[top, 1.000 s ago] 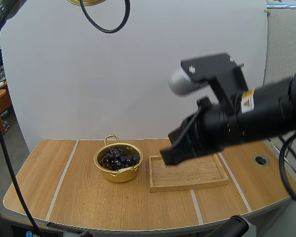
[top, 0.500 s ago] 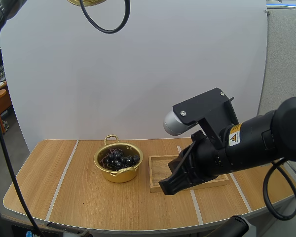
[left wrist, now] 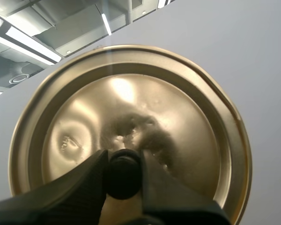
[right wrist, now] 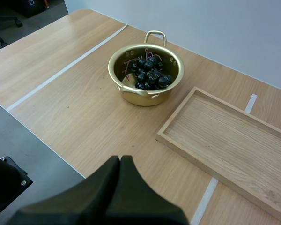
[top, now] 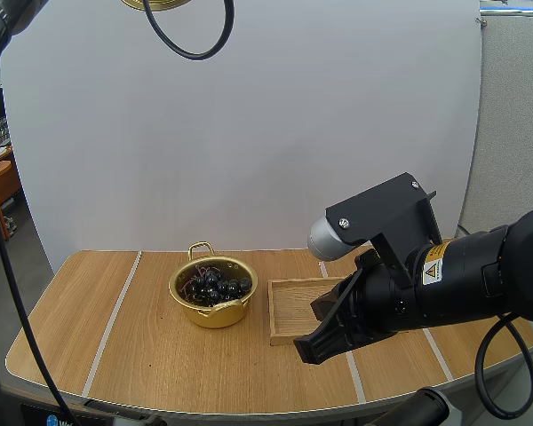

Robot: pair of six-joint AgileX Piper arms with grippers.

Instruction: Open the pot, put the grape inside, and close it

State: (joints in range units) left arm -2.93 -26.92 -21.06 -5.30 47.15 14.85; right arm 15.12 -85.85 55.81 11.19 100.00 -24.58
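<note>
Grapes in pot, lid off and aloft; closing is what remains.
Left gripper [left wrist: 124, 158] pinches the knob [left wrist: 124, 177] of the lid [left wrist: 187, 131], fingers tight on either side. In the high view the lid's gold edge shows far above the table [top: 142, 355], at about 11 o'clock from the pot [top: 215, 312]. The grapes [top: 215, 286] lie inside the pot, which stands at 9 o'clock of the tray [top: 289, 315]. The right gripper [top: 307, 348] is closed on nothing and hangs over the tray's near edge, at 4 o'clock from the pot. Risks, as I judge them: the descent is long, so a small aiming error could land the lid skew on the rim. Stems poking up (a few reddish ones show near the rim) could prop it. The knob is small and round, so a jolt could twist the lid in the pinch.
</note>
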